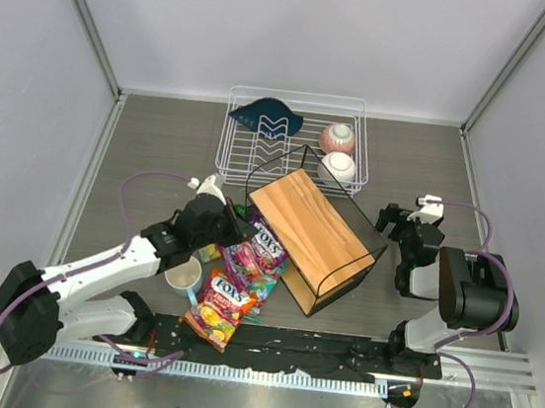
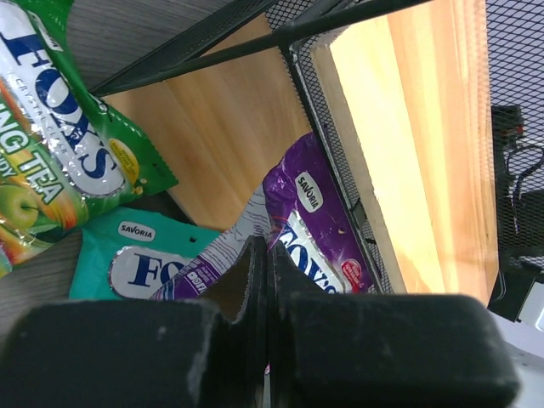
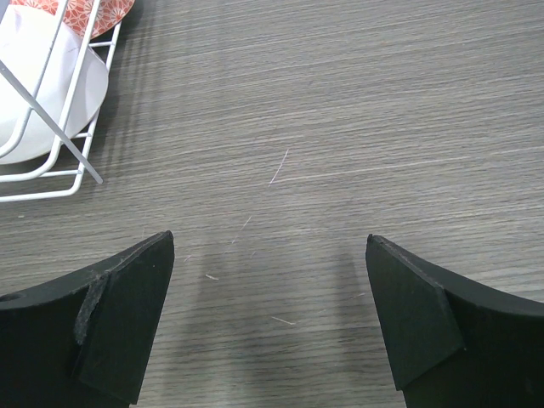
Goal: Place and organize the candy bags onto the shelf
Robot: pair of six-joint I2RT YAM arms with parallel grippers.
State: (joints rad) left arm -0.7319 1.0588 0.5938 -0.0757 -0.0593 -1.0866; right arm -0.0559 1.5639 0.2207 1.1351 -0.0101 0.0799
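Left wrist view: the left gripper [image 2: 265,255] has its fingers pressed together at bottom centre. It appears to nip the crimped edge of the purple candy bag [image 2: 310,217], though the contact itself is hidden. That bag leans against the shelf [image 2: 408,144] at its mesh side. The green bag [image 2: 59,161] lies upper left and the teal bag [image 2: 127,255] lower left. Overhead, the orange-red bag [image 1: 223,305] lies lowest in the pile. These packets look light, soft and slippery, so a sealed seam is the best hold. The shelf's board carries nothing. At upper centre the white dish rack [image 1: 229,154] holds two bowls [image 1: 338,138] and a dark blue item [image 1: 266,117]. The right gripper [image 3: 268,255] stands spread wide over the table [image 3: 340,102].
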